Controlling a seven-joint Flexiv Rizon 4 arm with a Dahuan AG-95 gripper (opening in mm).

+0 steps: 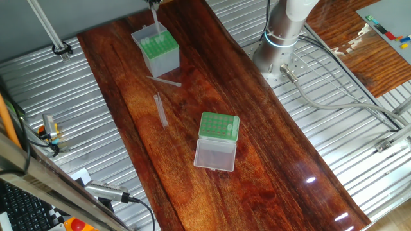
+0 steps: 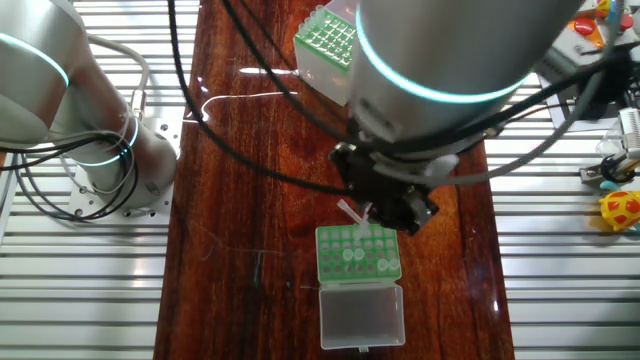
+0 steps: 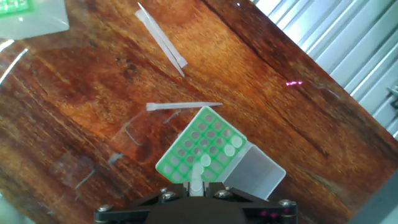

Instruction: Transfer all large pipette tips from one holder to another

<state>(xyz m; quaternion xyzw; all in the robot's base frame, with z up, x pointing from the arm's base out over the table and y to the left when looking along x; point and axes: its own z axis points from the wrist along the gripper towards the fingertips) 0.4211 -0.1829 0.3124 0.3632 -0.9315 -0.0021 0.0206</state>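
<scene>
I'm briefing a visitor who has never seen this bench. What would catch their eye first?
Probably the two green racks on the dark wooden table: the low rack mid-table with its clear lid folded open, and the taller translucent box at the far end. Next, three loose pipette tips lying on the wood between them. In the hand view the gripper hangs over the low rack, a tip showing between its fingers.

Glossy dark wood table [image 1: 270,128], ribbed metal surround [image 1: 334,154], translucent plastic box [image 1: 160,58]
</scene>
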